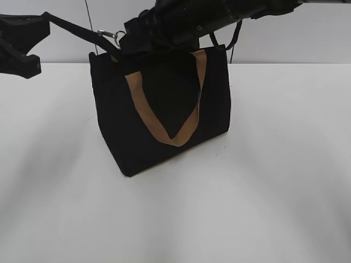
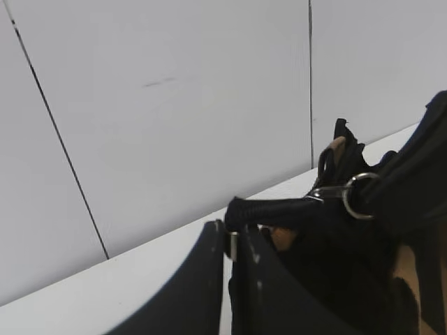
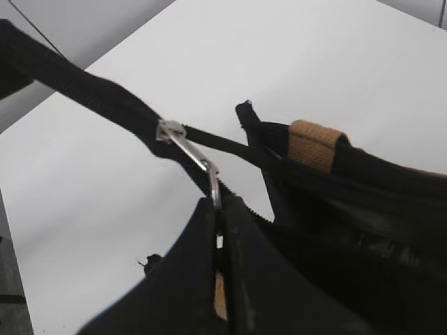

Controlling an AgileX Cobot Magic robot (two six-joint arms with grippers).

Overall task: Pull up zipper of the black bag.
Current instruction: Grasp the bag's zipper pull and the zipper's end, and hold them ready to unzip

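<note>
the white table (image 1: 285,181) carries the black bag (image 1: 159,118), upright near its middle, a tan handle (image 1: 164,118) looped down its front. along the top rim, the left gripper (image 2: 228,241) pinches the zipper tape's end, and the right gripper (image 3: 218,209) pinches the zipper (image 3: 188,150) pull tab

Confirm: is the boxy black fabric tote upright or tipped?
Upright. In the exterior view the boxy black fabric tote stands on its base on the white table, its near tan-brown strap handle hanging down the front.
</note>
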